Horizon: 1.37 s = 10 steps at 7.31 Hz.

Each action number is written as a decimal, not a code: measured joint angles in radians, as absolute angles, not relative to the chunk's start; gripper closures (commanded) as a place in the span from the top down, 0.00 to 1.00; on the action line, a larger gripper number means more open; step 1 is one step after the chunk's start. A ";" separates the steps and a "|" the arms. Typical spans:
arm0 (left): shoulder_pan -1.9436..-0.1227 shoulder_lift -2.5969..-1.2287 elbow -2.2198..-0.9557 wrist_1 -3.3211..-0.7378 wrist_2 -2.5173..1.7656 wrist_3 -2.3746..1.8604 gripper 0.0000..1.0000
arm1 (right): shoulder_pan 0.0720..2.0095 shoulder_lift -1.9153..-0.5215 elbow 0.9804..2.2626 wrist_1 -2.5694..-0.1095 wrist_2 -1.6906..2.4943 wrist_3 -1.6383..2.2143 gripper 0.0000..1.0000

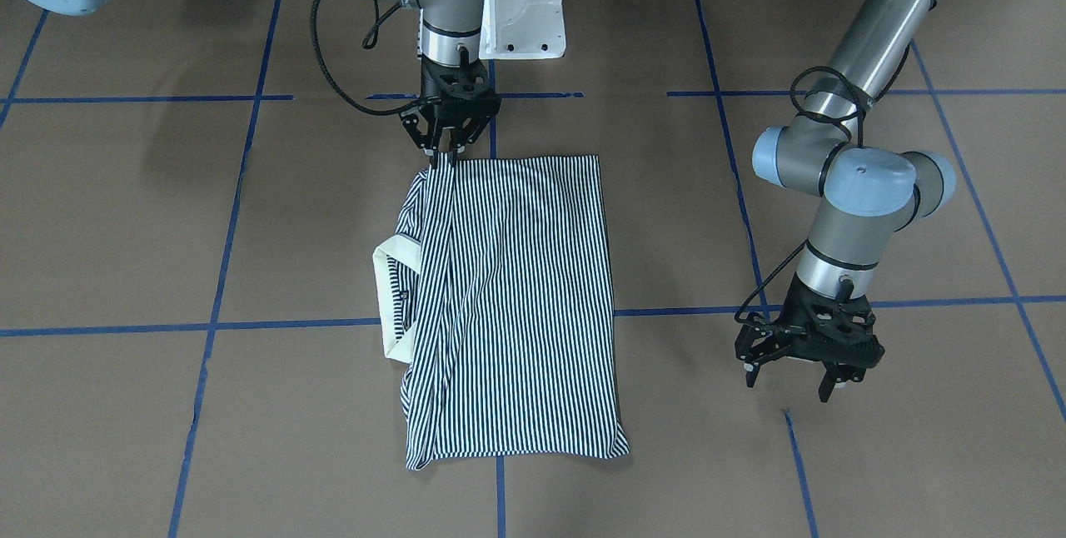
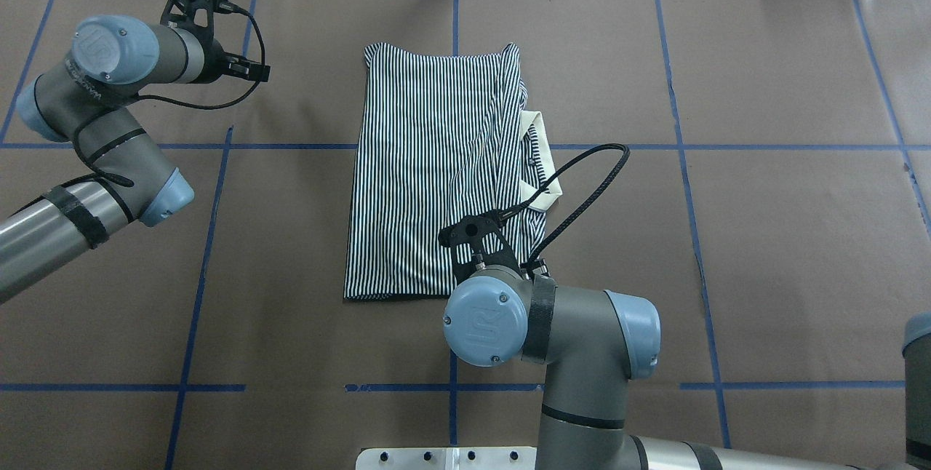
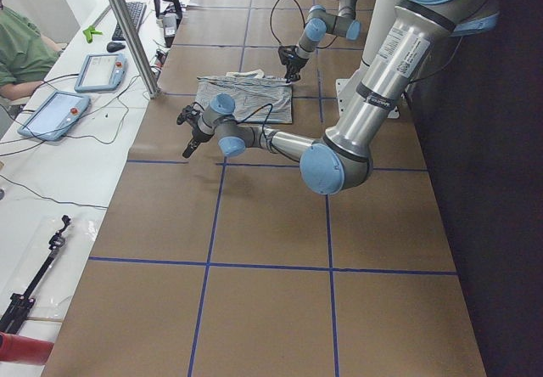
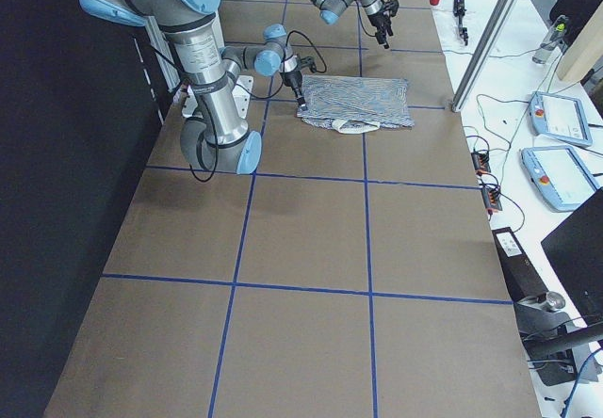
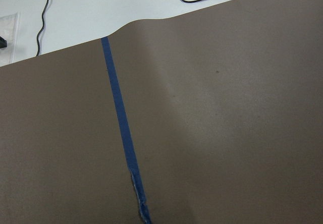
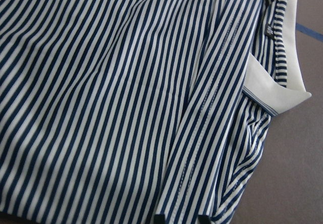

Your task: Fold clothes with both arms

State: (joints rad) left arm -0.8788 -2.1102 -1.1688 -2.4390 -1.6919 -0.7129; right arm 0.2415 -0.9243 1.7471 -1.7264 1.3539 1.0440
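Polo shirt point(image 1: 516, 305) with thin navy-and-white stripes lies folded into a long rectangle in the middle of the table point(image 1: 125, 213). Its cream collar point(image 1: 391, 296) sticks out from the edge on the robot's right side. The right gripper point(image 1: 444, 156) stands upright over the shirt corner nearest to the robot's base. Its fingers are closing at the cloth but are still a little apart, not yet clamped on that corner. The right wrist view shows only stripes and collar from close by. The left gripper point(image 1: 789, 384) hangs above the bare table, well apart from the shirt, on the robot's left, with its fingers spread. Its wrist view shows brown table cover and a blue tape line point(image 5: 118, 113).
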 measured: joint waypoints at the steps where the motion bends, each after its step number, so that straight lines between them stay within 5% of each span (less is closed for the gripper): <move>1: -0.879 -2.108 -1.170 -2.439 -1.692 -0.713 1.00 | 0.241 -0.909 1.727 -1.727 1.353 1.011 0.33; 5: -0.878 -2.097 -1.176 -2.439 -1.692 -0.714 1.00 | 0.240 -0.879 1.673 -1.734 1.357 0.987 0.28; 6: -0.878 -2.097 -1.176 -2.439 -1.692 -0.715 1.00 | 0.240 -0.880 1.676 -1.750 1.357 0.987 0.03; 10: -0.876 -2.097 -1.177 -2.439 -1.692 -0.715 1.00 | 0.243 -0.905 1.719 -1.798 1.357 0.986 0.00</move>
